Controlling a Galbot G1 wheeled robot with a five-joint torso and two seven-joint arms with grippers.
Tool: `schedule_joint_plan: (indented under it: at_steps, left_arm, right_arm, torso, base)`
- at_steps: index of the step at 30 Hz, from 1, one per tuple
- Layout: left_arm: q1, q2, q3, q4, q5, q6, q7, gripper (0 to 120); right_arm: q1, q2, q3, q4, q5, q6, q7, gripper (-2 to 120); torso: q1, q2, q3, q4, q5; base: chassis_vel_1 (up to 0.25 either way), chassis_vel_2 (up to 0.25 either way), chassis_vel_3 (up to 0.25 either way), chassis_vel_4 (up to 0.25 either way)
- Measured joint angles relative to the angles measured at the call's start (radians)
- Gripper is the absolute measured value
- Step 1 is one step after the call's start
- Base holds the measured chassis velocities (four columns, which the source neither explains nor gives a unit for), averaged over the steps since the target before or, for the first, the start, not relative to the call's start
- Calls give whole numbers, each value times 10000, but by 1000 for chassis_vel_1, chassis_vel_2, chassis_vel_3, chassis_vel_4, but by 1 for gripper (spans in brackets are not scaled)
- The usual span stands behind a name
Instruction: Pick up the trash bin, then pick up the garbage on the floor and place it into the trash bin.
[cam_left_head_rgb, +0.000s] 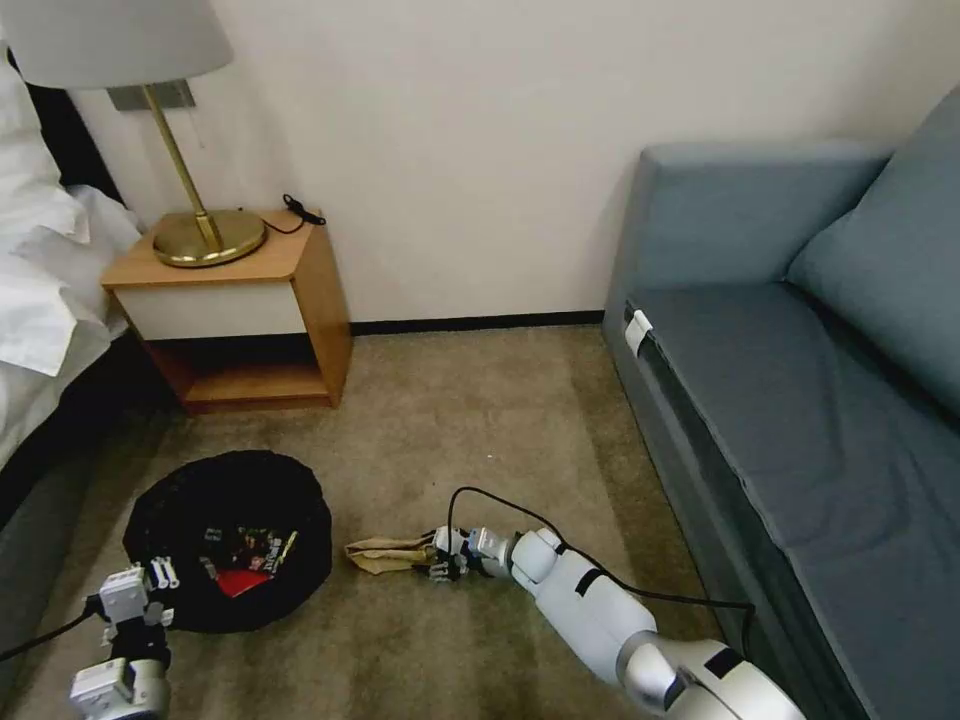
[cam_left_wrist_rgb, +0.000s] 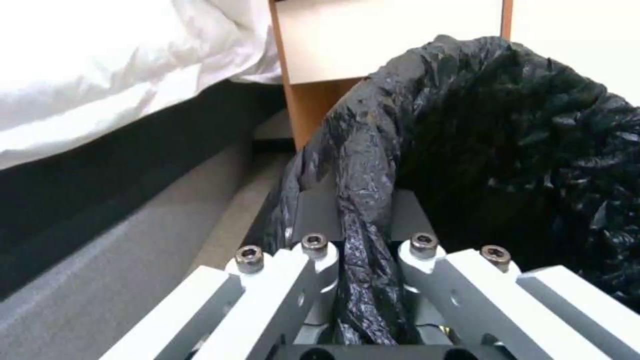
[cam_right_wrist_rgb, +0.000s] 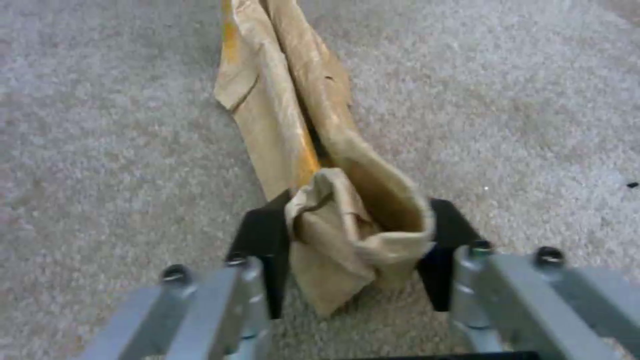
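Observation:
The trash bin (cam_left_head_rgb: 205, 475), low, round and lined with a crinkly black bag, sits on the carpet at the left. Inside it lie a red wrapper (cam_left_head_rgb: 240, 582) and other small litter (cam_left_head_rgb: 268, 547). My left gripper (cam_left_head_rgb: 160, 575) is shut on the bin's near rim; in the left wrist view the black liner (cam_left_wrist_rgb: 520, 150) is pinched between its fingers (cam_left_wrist_rgb: 363, 200). To the right of the bin, a crumpled brown paper bag (cam_left_head_rgb: 385, 553) lies on the floor. My right gripper (cam_left_head_rgb: 437, 558) is down at carpet level, its black pads (cam_right_wrist_rgb: 267, 250) closing on the bag's near end (cam_right_wrist_rgb: 347, 235).
A wooden nightstand (cam_left_head_rgb: 250, 300) with a brass lamp (cam_left_head_rgb: 205, 235) stands against the wall behind the bin. A bed with white linen (cam_left_head_rgb: 40, 300) runs along the left. A blue-grey sofa (cam_left_head_rgb: 800, 400) fills the right. Open carpet (cam_left_head_rgb: 480, 420) lies between them.

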Motion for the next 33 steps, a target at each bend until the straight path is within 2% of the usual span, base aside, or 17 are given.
schedule_joint_plan:
  at_steps: [3, 4, 6, 9, 11, 27, 33]
  left_arm:
    - [-2, -4, -7, 15, 0, -12, 1, 7]
    - [-2, -4, -7, 15, 0, -12, 1, 7]
    - [-1, -7, -13, 31, 1, -15, 3, 7]
    - [1, -8, -27, 32, 3, -17, 7, 7]
    - [1, -8, -33, 32, 3, -19, 8, 7]
    - [130, -20, -81, 93, 2, -203, 9, 7]
    - [138, -74, -26, 12, 19, -193, 9, 7]
  right_arm:
    - [-4, -2, 20, -79, 26, 70, -11, 28]
    - [-4, -2, 20, -79, 26, 70, -11, 28]
    - [-4, -3, 52, -140, 35, 128, -17, 16]
    - [2, -4, 66, -174, 36, 166, -27, 5]
    - [4, -5, 93, -185, 44, 199, -29, 2]
    - [126, -10, 1435, 250, 984, 261, 140, 2]
    - [148, -11, 1544, 1317, 2037, 387, 1273, 2]
  torso:
    - [0, 0, 0, 0, 1]
    - [0, 0, 0, 0, 1]
    - [0, 0, 0, 0, 0]
    - [0, 0, 0, 0, 1]
    - [0, 0, 0, 0, 1]
    - [0, 0, 0, 0, 0]
    - [0, 0, 0, -1, -1]
  base:
    - [0, 0, 0, 0]
    - [0, 0, 0, 0]
    - [0, 0, 0, 0]
    - [0, 0, 0, 0]
    - [0, 0, 0, 0]
    - [0, 0, 0, 0]
    - [0, 0, 0, 0]
